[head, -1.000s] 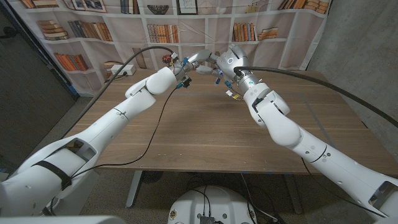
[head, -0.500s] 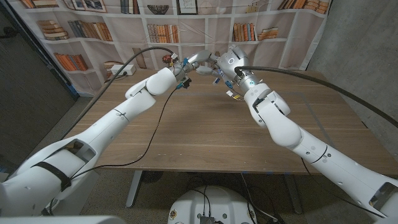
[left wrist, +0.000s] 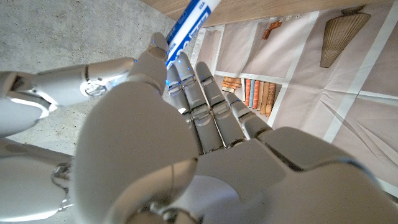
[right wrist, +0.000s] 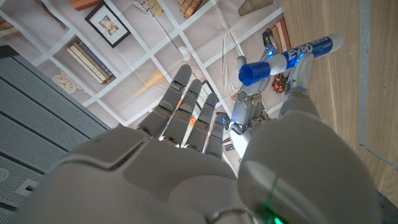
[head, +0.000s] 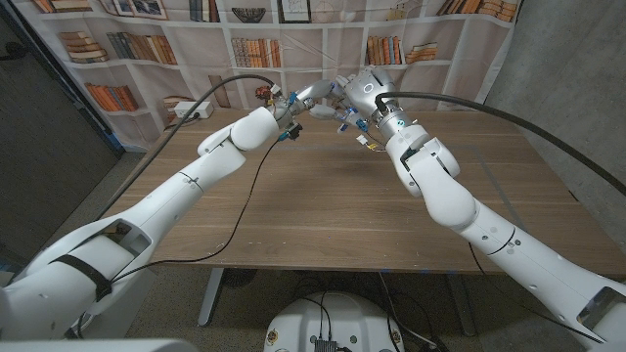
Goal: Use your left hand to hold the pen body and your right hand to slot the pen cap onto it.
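You get even, soft indoor light with faint shadows on the wooden table (head: 323,205), wide-angle bending at the head view's edges, and blurred near hand surfaces in both wrist views.

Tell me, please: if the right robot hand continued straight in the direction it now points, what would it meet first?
Probably the left robot hand, which faces the right robot hand closely above the table; depth is unclear.
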Robot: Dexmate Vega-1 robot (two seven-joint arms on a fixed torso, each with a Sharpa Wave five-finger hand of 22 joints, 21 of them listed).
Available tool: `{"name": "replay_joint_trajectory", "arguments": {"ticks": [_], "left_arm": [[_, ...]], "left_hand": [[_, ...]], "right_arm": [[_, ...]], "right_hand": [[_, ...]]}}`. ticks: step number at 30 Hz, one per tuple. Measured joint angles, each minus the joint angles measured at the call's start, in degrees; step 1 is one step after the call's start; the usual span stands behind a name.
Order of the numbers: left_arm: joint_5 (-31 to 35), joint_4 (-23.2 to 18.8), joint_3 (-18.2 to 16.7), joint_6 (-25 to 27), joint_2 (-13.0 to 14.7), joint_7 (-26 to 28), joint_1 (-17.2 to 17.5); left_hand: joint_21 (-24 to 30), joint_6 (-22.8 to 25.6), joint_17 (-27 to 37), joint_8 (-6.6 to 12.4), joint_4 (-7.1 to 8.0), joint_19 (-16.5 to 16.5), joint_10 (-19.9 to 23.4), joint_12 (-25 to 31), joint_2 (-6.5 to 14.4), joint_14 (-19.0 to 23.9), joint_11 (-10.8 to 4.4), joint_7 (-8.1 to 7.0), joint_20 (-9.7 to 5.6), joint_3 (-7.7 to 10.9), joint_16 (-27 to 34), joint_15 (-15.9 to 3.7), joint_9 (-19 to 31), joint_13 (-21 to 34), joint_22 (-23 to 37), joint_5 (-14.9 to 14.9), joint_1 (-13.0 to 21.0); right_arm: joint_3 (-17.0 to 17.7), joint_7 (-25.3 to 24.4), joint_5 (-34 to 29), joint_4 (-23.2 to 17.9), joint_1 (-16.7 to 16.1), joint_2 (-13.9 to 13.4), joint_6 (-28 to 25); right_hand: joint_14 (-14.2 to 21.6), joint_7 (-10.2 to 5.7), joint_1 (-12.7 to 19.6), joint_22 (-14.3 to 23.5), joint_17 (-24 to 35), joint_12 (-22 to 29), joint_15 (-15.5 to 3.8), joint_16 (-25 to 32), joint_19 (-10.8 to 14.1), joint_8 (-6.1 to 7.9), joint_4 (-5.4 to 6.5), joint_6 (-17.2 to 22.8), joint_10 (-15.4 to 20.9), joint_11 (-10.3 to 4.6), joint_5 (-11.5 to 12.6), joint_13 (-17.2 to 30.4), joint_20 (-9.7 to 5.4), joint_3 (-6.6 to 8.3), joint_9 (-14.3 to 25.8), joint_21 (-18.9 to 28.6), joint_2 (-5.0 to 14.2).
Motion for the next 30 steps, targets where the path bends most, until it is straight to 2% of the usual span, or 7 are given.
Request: {"name": "replay_joint_trajectory", "arguments": {"ticks": [5,10,16,23,25,27,30], "left_arm": [[-0.09,0.52,0.00,0.00,-0.18,0.00,0.00],[-0.55,1.38,-0.01,-0.19,-0.52,-0.01,0.00],[-1.44,2.88,-0.20,-1.03,-1.20,0.03,-0.21],[-2.34,4.56,-0.50,-1.83,-2.13,0.03,-0.49],[-2.86,5.12,-0.64,-2.06,-2.47,0.01,-0.51],[-2.86,5.55,-0.82,-2.06,-2.82,0.01,-0.51],[-4.03,5.93,-1.04,-2.39,-3.28,-0.18,-0.51]], "left_hand": [[0.00,-0.31,0.00,0.00,0.00,0.00,0.00,-0.19,0.07,0.00,0.00,0.31,0.00,0.00,0.00,0.00,0.22,0.00,0.00,-0.01,-0.08],[0.00,-0.54,0.00,0.00,0.00,0.00,0.01,-0.19,0.13,0.00,0.01,0.53,0.00,0.00,0.00,0.00,0.24,0.01,0.00,-0.02,-0.13],[0.00,-0.62,0.00,-0.03,0.01,0.00,-0.09,-0.35,0.13,0.00,-0.09,0.62,0.00,-0.01,0.00,0.00,0.24,0.02,0.00,-0.06,-0.13],[0.00,-0.62,0.01,-0.04,0.01,0.00,-0.10,-0.14,-0.10,0.00,-0.10,0.62,0.00,-0.01,0.00,0.00,0.42,0.04,0.00,0.01,-0.36],[0.00,-0.62,0.01,-0.05,-0.11,0.00,-0.10,-0.14,-0.11,0.00,-0.10,0.61,0.00,0.11,0.00,0.00,0.38,0.05,0.00,0.01,-0.36],[0.00,-0.62,0.01,-0.05,-0.23,0.00,-0.09,-0.14,-0.11,0.00,-0.09,0.61,0.00,0.23,0.00,0.00,0.33,0.05,0.00,0.01,-0.36],[0.00,-0.61,0.01,-0.07,-0.23,0.00,-0.09,-0.14,-0.11,0.00,-0.09,0.61,0.00,0.23,0.00,0.00,0.31,0.05,0.00,0.01,-0.36]], "right_arm": [[0.29,1.33,1.55,-0.17,0.08,0.44,-0.39],[0.88,3.02,3.50,-0.91,0.28,0.94,-1.00],[2.44,4.57,7.35,-2.24,-0.35,1.10,-2.28],[4.41,4.35,12.62,-3.51,-1.74,1.00,-4.57],[5.30,3.54,14.35,-4.02,-2.72,1.10,-5.40],[5.30,1.37,17.49,-4.02,-2.72,1.10,-6.84],[6.75,-1.56,20.92,-4.65,-5.00,1.86,-8.07]], "right_hand": [[-3.47,1.43,-1.76,0.00,0.00,0.00,0.18,0.00,-0.81,0.34,0.69,-1.85,-3.04,1.57,0.22,0.00,0.08,-1.16,0.00,-1.47,-0.31],[-5.93,2.11,-4.13,0.00,0.00,0.00,1.05,0.00,-2.01,0.55,1.82,-2.53,-4.80,2.74,0.21,0.01,0.07,-2.29,-0.01,-2.71,-0.10],[-9.07,3.21,-9.72,0.01,0.01,0.00,2.12,0.00,-4.13,0.78,4.12,-3.63,-6.89,4.22,0.21,0.01,0.20,-4.57,-0.16,-4.84,0.11],[-12.94,4.11,-16.26,0.01,0.01,0.26,2.97,0.00,-6.88,0.78,7.37,-4.04,-9.91,5.41,0.21,-0.16,0.91,-6.51,-0.16,-7.35,1.73],[-14.82,4.20,-18.38,0.01,-0.21,0.26,2.85,0.00,-7.74,1.41,8.01,-3.04,-11.28,4.84,0.21,-0.31,1.57,-7.17,-0.17,-8.42,2.16],[-16.26,3.47,-20.30,0.01,-0.27,0.26,2.10,0.00,-8.75,2.18,8.47,-0.50,-12.26,3.86,0.21,-0.40,1.94,-7.76,-0.41,-9.54,2.42],[-18.34,2.64,-21.78,0.01,-0.54,0.15,2.08,0.00,-9.64,2.25,8.28,0.50,-14.32,3.95,0.21,-0.54,2.42,-8.43,-0.44,-10.77,2.82]]}}
